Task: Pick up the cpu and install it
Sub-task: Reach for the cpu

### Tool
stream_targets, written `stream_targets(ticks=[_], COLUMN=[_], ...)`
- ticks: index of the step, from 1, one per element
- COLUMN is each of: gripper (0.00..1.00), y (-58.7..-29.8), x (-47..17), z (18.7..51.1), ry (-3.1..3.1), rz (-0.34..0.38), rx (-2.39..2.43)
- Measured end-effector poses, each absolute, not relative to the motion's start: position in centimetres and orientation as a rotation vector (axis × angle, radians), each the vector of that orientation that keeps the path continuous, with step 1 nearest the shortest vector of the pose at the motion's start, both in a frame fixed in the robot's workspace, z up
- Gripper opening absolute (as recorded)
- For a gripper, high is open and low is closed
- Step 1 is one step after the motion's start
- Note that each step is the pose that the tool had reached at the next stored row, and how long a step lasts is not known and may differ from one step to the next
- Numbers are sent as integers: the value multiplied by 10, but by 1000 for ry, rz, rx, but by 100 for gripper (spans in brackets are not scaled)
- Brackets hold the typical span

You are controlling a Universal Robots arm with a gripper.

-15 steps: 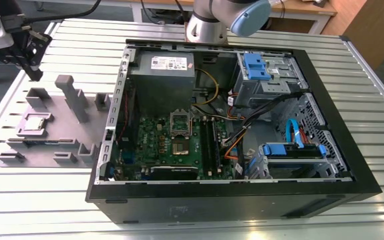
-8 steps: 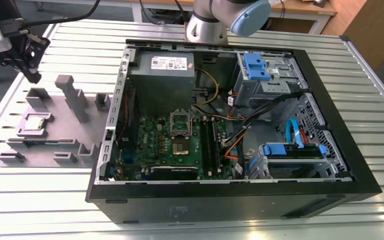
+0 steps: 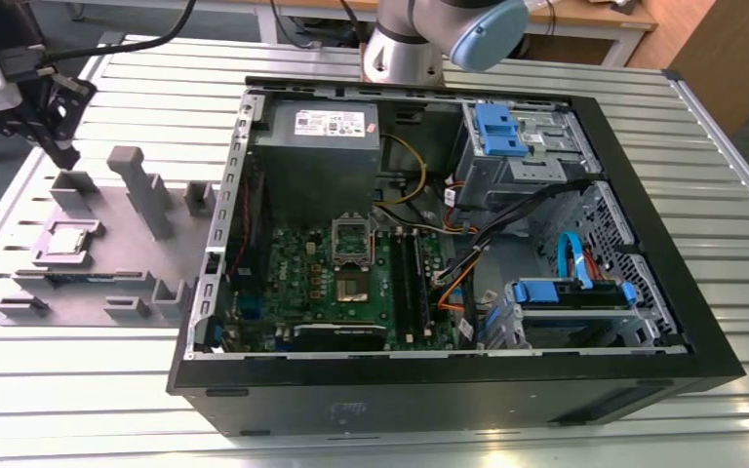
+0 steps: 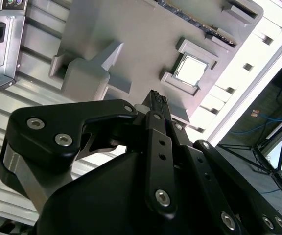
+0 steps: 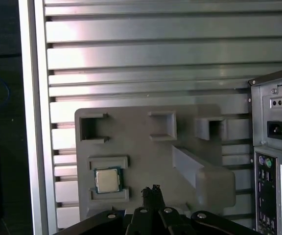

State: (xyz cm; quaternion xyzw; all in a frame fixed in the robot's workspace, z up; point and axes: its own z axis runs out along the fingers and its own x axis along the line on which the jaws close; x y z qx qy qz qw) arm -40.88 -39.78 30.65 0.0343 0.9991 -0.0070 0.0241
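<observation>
- The gripper (image 3: 62,153) hangs above the lilac-grey holder plate (image 3: 114,255) on the slatted table (image 3: 89,390), fingers pressed together and holding nothing (both wrist views agree).
- The cpu (image 3: 70,237) lies flat in its recess on that plate, apart from the fingertips and off to one side of them.
- The socket (image 3: 352,286) sits uncovered inside the open computer case (image 3: 479,390), well apart.
- Likely risk: descending with fingers closed or off-centre could strike the recess's raised frame or tip the chip, and a skewed grip could bend socket contacts.
</observation>
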Motion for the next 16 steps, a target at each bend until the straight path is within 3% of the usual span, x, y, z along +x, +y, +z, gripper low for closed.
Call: stream_targets(ticks=[16], gripper=[11], y=[-403], x=[-411], z=[300], ry=[3092], rz=[-22], rx=[106])
